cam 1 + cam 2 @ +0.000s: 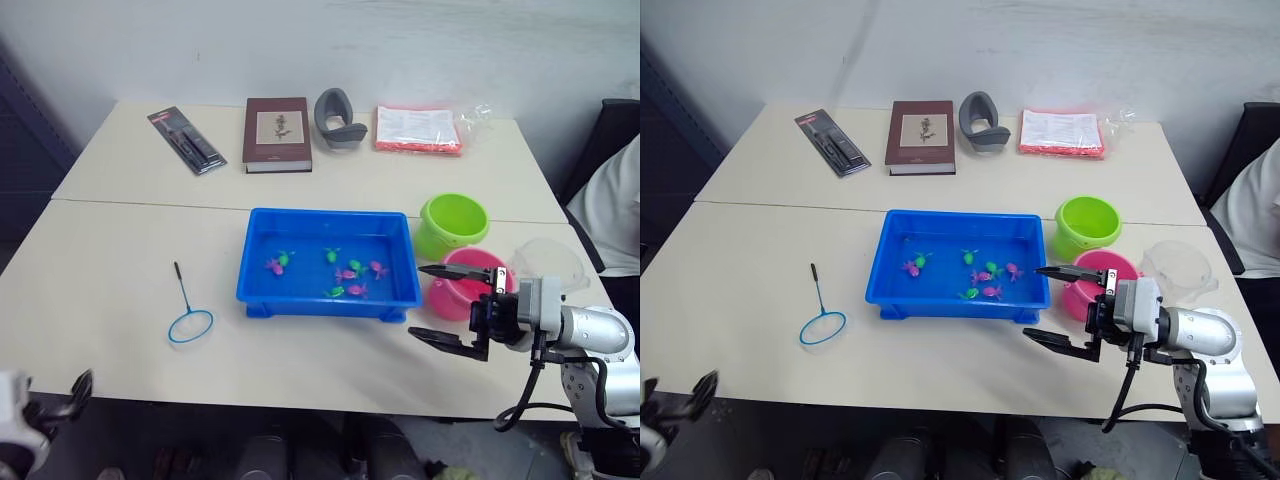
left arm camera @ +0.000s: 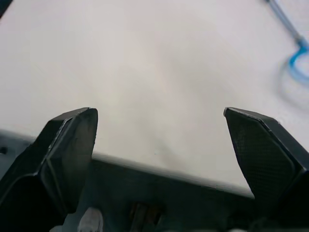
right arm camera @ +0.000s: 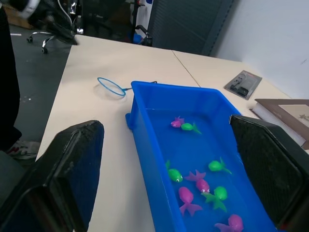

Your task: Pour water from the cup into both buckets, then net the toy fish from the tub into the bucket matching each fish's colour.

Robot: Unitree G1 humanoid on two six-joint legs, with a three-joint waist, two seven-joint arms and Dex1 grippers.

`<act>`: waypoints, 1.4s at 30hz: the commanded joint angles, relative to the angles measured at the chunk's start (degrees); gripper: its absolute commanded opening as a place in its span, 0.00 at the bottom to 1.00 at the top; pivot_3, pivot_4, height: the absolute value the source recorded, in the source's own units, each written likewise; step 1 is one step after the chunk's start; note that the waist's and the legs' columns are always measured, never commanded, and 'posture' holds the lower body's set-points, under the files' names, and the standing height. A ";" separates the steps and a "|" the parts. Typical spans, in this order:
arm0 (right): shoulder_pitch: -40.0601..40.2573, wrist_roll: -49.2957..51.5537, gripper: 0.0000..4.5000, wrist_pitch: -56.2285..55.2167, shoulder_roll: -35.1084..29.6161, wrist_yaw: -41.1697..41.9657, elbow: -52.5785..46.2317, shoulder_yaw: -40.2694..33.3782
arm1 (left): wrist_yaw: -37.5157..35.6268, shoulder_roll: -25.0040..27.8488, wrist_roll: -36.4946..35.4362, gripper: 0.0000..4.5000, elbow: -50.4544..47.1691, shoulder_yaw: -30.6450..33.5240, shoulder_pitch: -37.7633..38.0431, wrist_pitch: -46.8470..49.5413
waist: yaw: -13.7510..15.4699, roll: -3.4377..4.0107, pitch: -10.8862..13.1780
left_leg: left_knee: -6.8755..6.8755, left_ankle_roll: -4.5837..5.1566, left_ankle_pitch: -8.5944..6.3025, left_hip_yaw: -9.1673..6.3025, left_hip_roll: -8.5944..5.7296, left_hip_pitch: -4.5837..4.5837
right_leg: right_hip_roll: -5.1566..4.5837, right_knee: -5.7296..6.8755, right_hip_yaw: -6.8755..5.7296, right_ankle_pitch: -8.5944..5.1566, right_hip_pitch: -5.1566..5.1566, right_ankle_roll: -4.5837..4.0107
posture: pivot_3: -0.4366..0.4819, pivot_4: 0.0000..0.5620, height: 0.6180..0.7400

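left gripper (image 2: 159, 145) at near table (image 1: 120, 300) edge, jaws spread wide, empty, right gripper (image 1: 448, 305) jaws wide apart, empty, just beside pink bucket (image 1: 462, 285) and tub (image 1: 330, 262), net (image 1: 188, 310) lying untouched

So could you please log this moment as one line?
right gripper open by pink bucket | left gripper open | net on table | fish in tub

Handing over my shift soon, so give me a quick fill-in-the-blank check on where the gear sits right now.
1. The net lies on the table on the robot's ____ side of the blue tub.
2. The right end effector hovers with its fingers ____.
3. The clear cup sits beside the ____ bucket.
4. The toy fish are all in the ____.

Missing words: left; open; pink; tub
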 commanded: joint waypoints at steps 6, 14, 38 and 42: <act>-0.08 -0.33 0.98 -2.10 0.90 -2.51 -2.61 -0.33 | 15.85 -0.18 0.38 1.00 8.94 -5.33 -31.50 29.24 | -0.20 0.03 -0.01 | 0.06 -0.61 0.35 -0.06 -0.04 0.13 | 0.02 0.31 -0.14 0.12 0.06 0.21 | 0.48 0.27 1.00; 0.63 -1.45 0.98 -2.97 0.67 -4.60 -3.79 -0.05 | 14.53 -1.42 5.78 1.00 20.06 -15.89 -40.75 26.18 | -0.58 0.02 -0.02 | 0.07 -0.79 0.43 -0.10 -0.03 0.13 | 0.06 0.41 -0.20 0.12 0.04 0.21 | 0.48 0.27 1.00; 2.43 -1.47 1.00 -1.97 -0.15 -6.83 -6.02 0.53 | 2.99 3.70 6.41 0.02 29.08 -14.72 -42.27 28.26 | -0.22 0.37 -0.22 | 0.09 -0.85 0.46 -0.15 -0.08 0.17 | -0.01 0.45 -0.23 0.12 0.07 0.22 | 0.48 0.27 1.00; 0.67 1.61 1.00 4.96 -2.08 -9.21 -9.18 0.75 | -10.06 10.95 -0.89 0.02 23.77 -9.19 -44.31 21.46 | -0.29 0.17 -0.10 | 0.09 -0.90 0.49 -0.19 -0.04 0.10 | 0.00 0.45 -0.26 0.12 0.01 0.21 | 0.48 0.27 1.00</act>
